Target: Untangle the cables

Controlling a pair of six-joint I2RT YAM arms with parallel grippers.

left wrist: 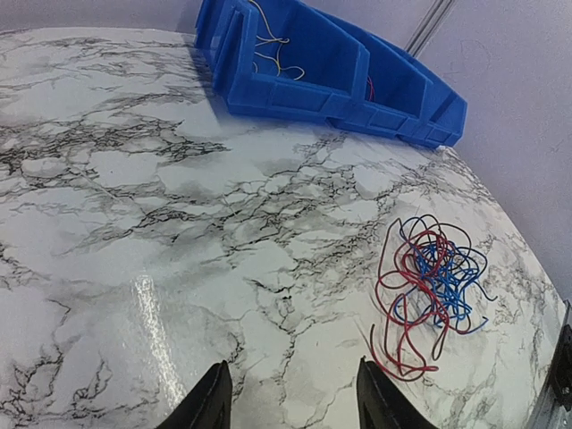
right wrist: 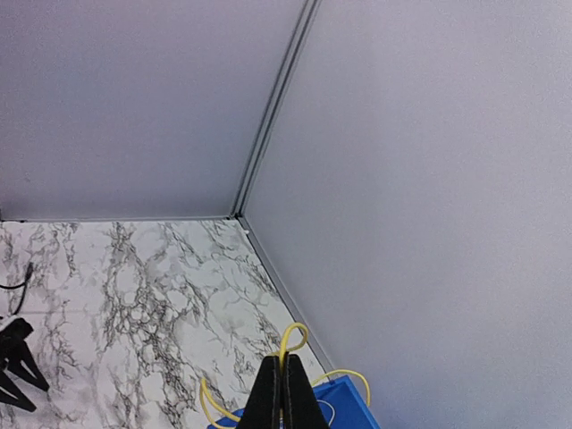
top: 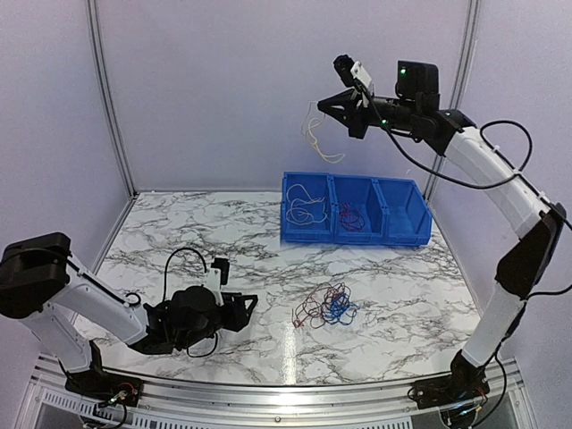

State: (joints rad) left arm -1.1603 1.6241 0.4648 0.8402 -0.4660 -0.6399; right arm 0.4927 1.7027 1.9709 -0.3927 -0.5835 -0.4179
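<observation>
A tangled bunch of red and blue cables (top: 325,307) (left wrist: 429,284) lies on the marble table (top: 179,237). My left gripper (top: 248,306) (left wrist: 291,366) is low over the table to the left of the bunch, open, with only bare marble between its fingers. My right gripper (top: 321,105) (right wrist: 282,359) is raised high above the bins. It is shut on a yellow-white cable (top: 315,136) (right wrist: 296,334) that hangs free below it.
A row of three blue bins (top: 399,213) (left wrist: 349,85) (right wrist: 347,404) stands at the back of the table. The left one holds pale cables (top: 302,204) and the middle one a red cable (top: 351,214). Grey walls close in the back and both sides.
</observation>
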